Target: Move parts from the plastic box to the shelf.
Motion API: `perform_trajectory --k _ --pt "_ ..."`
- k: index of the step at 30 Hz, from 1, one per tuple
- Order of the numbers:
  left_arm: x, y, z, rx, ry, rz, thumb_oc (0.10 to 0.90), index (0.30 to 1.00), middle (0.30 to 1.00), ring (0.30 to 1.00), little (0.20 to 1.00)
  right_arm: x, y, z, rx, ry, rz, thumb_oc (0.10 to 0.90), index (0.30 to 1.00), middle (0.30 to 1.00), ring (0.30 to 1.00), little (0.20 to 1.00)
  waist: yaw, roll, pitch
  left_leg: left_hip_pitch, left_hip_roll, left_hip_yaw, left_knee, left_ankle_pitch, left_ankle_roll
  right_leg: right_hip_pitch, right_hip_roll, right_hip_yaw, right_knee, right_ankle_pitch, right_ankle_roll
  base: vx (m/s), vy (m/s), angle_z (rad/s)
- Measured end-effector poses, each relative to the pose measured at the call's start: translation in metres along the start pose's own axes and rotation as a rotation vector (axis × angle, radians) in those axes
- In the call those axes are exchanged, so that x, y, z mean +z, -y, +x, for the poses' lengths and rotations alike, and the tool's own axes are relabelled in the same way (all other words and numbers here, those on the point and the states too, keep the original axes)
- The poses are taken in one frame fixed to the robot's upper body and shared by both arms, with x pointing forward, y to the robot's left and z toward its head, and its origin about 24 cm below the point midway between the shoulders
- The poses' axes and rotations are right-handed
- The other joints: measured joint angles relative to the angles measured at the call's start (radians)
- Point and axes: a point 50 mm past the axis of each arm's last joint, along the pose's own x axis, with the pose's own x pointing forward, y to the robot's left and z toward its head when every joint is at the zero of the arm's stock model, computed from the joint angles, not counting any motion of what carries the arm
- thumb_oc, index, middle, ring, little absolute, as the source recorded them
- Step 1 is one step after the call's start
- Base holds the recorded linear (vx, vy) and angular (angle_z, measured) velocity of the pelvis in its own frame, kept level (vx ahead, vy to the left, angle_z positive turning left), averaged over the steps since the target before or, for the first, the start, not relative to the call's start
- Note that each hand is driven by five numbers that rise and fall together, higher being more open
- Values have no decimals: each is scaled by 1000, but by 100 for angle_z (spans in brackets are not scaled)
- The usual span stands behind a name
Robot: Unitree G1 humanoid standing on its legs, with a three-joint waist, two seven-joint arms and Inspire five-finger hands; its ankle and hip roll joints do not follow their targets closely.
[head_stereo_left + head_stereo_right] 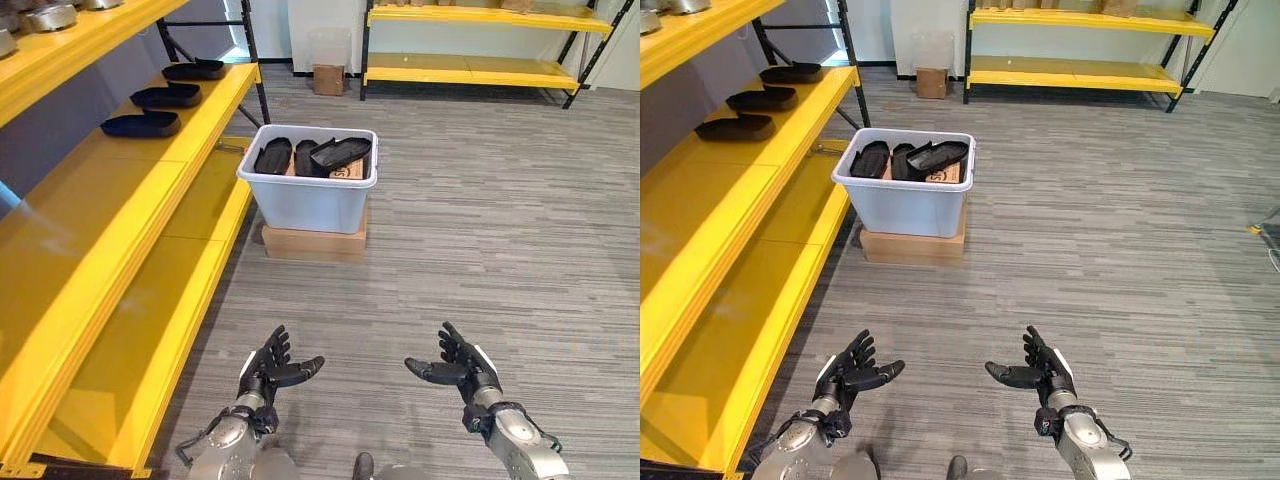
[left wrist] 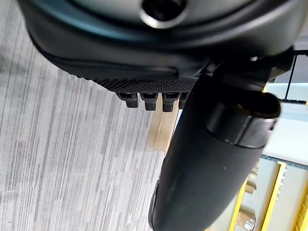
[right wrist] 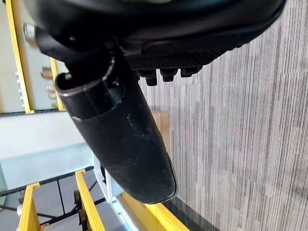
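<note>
Parts (image 1: 312,156) are lying black, flat, tray-like, piled inside white box (image 1: 307,200). Box is sitting on a cardboard slab (image 1: 313,243), just beside yellow shelf (image 1: 120,210). Three more parts (image 1: 141,124) are resting in a row on shelf, left of box. L hand (image 1: 270,368) & R hand (image 1: 455,362) are hovering nearer the camera than box, both w/ fingers spread loose, holding nothing.

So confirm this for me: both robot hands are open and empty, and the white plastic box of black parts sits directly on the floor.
Not quite. The plastic box rests on a flat cardboard box, as the left eye view shows. The left robot hand and right robot hand are open and empty; black parts lie inside.
</note>
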Motion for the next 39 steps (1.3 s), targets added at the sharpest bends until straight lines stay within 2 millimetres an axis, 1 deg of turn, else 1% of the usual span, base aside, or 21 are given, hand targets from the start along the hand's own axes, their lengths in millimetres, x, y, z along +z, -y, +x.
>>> perform_trajectory --k 5,8,11,13,14,15,16,17,18,19,22,23,25,27,29,30,32,34,35,37,39 --pt "5 5 3 -26 14 6 900 1000 1000 1000 1000 -13 2 -9 -14 -41 12 900 1000 1000 1000 1000 -22 14 -5 13 -28 6 126 33 18 23 -3 28 12 -56 1 333 180 -21" --pt "10 10 7 -46 27 12 900 1000 1000 1000 1000 -16 2 -10 -18 -51 22 900 1000 1000 1000 1000 -28 18 -6 69 -86 28 109 33 54 11 -64 40 71 -87 55 278 221 7" --pt "15 16 10 -68 48 18 900 1000 1000 1000 1000 -12 -1 -8 -7 -35 33 900 1000 1000 1000 1000 -25 17 -8 80 -162 42 133 -37 104 -35 -157 44 194 -162 113 189 213 9" --pt "20 18 13 -73 60 21 900 1000 1000 1000 1000 -10 -7 -5 9 -26 44 900 1000 1000 1000 1000 -26 26 -8 65 -224 46 184 -95 149 -105 -245 41 378 -189 128 263 381 20" --pt "22 19 14 -75 67 24 900 1000 1000 1000 1000 -10 -10 -5 17 -23 53 900 1000 1000 1000 1000 -31 26 -8 77 -259 49 196 -138 177 -149 -283 52 489 -176 125 191 295 22" --pt "23 18 14 -75 69 28 900 1000 1000 1000 1000 -10 -12 -6 26 -19 56 900 1000 1000 1000 1000 -30 29 -8 82 -266 54 200 -135 182 -186 -311 56 573 -168 121 227 219 16" --pt "23 17 13 -72 68 32 900 1000 1000 1000 1000 -11 -17 -8 45 -16 67 900 1000 1000 1000 1000 -33 34 -9 102 -292 57 209 -164 216 -230 -359 56 688 -142 119 260 154 4" --pt "23 16 13 -65 68 34 900 1000 1000 1000 1000 -12 -20 -8 57 -19 68 900 1000 1000 1000 1000 -28 41 -6 122 -308 55 212 -179 238 -253 -375 41 714 -146 126 261 154 -2" --pt "23 14 13 -56 69 37 900 1000 1000 1000 1000 -11 -22 -7 66 -18 70 900 1000 1000 1000 1000 -29 48 -4 126 -305 54 211 -171 230 -262 -377 50 717 -149 129 185 47 -2" --pt "24 12 13 -48 70 43 900 1000 1000 1000 1000 -12 -25 -8 78 -18 75 900 1000 1000 1000 1000 -41 59 1 142 -307 44 201 -189 257 -289 -356 56 696 -154 139 94 14 6" --pt "27 9 13 -48 75 60 900 1000 1000 1000 1000 -13 -25 -9 82 -23 79 900 1000 1000 1000 1000 -70 55 10 160 -318 30 190 -185 248 -330 -338 44 606 -158 150 289 -38 27" --pt "29 9 14 -50 82 60 900 1000 1000 1000 1000 -13 -23 -9 75 -22 80 900 1000 1000 1000 1000 -66 51 18 165 -328 19 180 -198 240 -353 -342 3 466 -134 158 331 -114 7" --pt "30 13 16 -61 84 56 900 1000 1000 1000 1000 -10 -20 -7 71 -13 71 900 1000 1000 1000 1000 -79 52 36 164 -335 14 188 -214 246 -397 -345 -18 319 -79 169 348 -117 10" --pt "25 13 15 -65 65 58 900 1000 1000 1000 1000 -14 -19 -9 62 -27 71 900 1000 1000 1000 1000 -97 49 39 189 -349 -5 185 -226 234 -412 -360 -20 152 6 196 347 -118 30" --pt "20 12 13 -53 52 43 900 1000 1000 1000 1000 -16 -18 -10 61 -36 69 900 1000 1000 1000 1000 -107 39 39 220 -363 -16 195 -280 220 -404 -378 -20 52 63 216 475 -206 22" --pt "16 13 11 -51 42 34 900 1000 1000 1000 1000 -16 -17 -10 59 -41 64 900 1000 1000 1000 1000 -109 39 39 241 -363 -16 207 -306 219 -390 -381 -23 35 81 211 377 -186 18" --pt "10 14 9 -47 27 23 900 1000 1000 1000 1000 -17 -15 -11 64 -48 59 900 1000 1000 1000 1000 -110 41 36 285 -349 -36 229 -349 174 -332 -369 -19 52 126 207 375 -231 21" --pt "8 19 9 -68 25 10 900 1000 1000 1000 1000 -15 -10 -11 57 -52 39 900 1000 1000 1000 1000 -124 73 22 286 -289 -41 280 -372 135 -326 -316 -10 94 163 200 319 -276 34" --pt "10 22 10 -80 32 4 900 1000 1000 1000 1000 -14 -8 -11 57 -49 32 900 1000 1000 1000 1000 -124 69 21 286 -266 -32 312 -364 115 -310 -292 -5 103 191 133 407 -396 17" --pt "9 26 11 -87 35 -10 900 1000 1000 1000 1000 -7 -4 -7 61 -34 5 900 1000 1000 1000 1000 -115 78 18 285 -208 -36 383 -343 74 -294 -240 -22 154 137 95 328 -338 -16" --pt "11 26 12 -85 41 -10 900 1000 1000 1000 1000 3 -2 -3 63 -4 -6 900 1000 1000 1000 1000 -113 64 16 259 -162 -66 501 -283 -21 -265 -192 -32 199 51 69 351 -402 -14"
